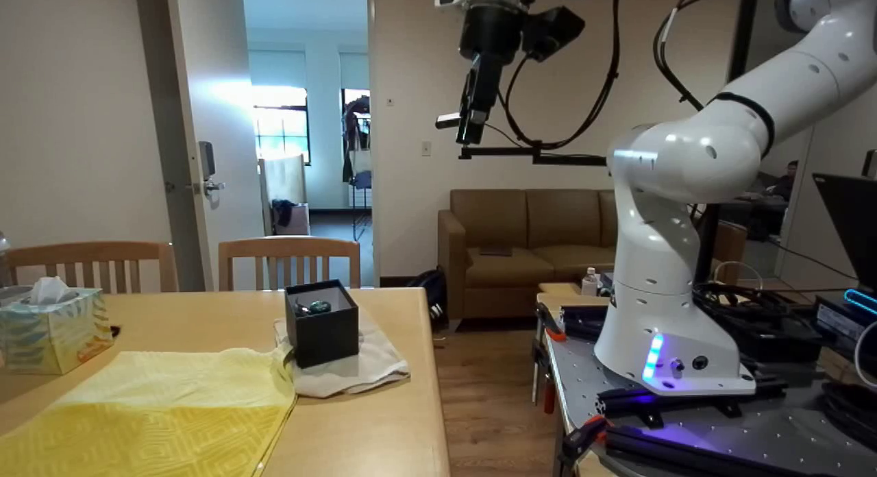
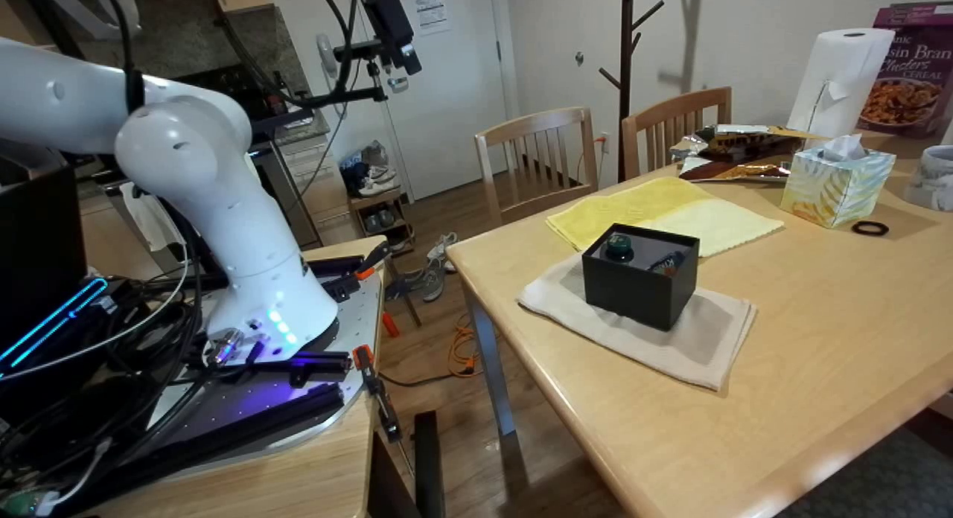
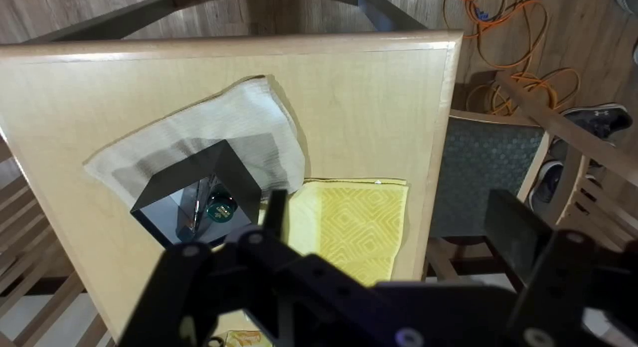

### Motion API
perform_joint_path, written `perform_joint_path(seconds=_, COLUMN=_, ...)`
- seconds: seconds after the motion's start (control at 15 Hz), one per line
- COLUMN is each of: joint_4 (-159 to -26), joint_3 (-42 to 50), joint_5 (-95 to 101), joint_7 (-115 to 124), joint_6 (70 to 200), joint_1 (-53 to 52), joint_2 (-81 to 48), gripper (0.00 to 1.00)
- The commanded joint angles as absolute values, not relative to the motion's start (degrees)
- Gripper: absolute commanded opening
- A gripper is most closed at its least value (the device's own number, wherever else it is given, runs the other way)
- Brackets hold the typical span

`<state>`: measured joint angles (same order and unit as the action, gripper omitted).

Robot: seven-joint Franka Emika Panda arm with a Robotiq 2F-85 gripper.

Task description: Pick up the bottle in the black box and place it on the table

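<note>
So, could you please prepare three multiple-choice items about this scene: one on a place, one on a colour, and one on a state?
1. Where is the round-capped bottle, relative to the black box?
A) Beneath it
B) Beside it
C) Inside it

2. What colour is the bottle's cap?
A) Dark green
B) Red
C) Yellow

3. How is the pincer?
A) Shut, empty
B) Open, empty
C) Shut on the bottle

1: C, as all three views show it within the black box.
2: A, as the wrist view shows its green top.
3: B, as its fingers stand apart in the wrist view, nothing held between them.
</note>
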<state>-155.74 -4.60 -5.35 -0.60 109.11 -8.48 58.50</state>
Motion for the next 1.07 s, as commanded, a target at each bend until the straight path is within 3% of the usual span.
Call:
perform_joint_path(seconds=0.0, joint_4=-151.9, joint_3=-6.0, joint_5=-4.2, joint_7=1.7, joint_6=103.4, joint_1=-6.7, joint_2=55.7, gripper=1.00)
perform_joint_path(seconds=0.4, joint_4=-139.3, joint_3=-4.4, joint_5=-4.7, joint_7=-0.6, joint_6=92.0, joint_1=-6.2, joint_2=49.1, gripper=1.00)
perform_joint_path(seconds=1.0, joint_4=-127.3, joint_3=-3.1, joint_5=-1.5, joint_7=0.0, joint_6=97.1, joint_1=-2.7, joint_2=24.1, gripper=1.00)
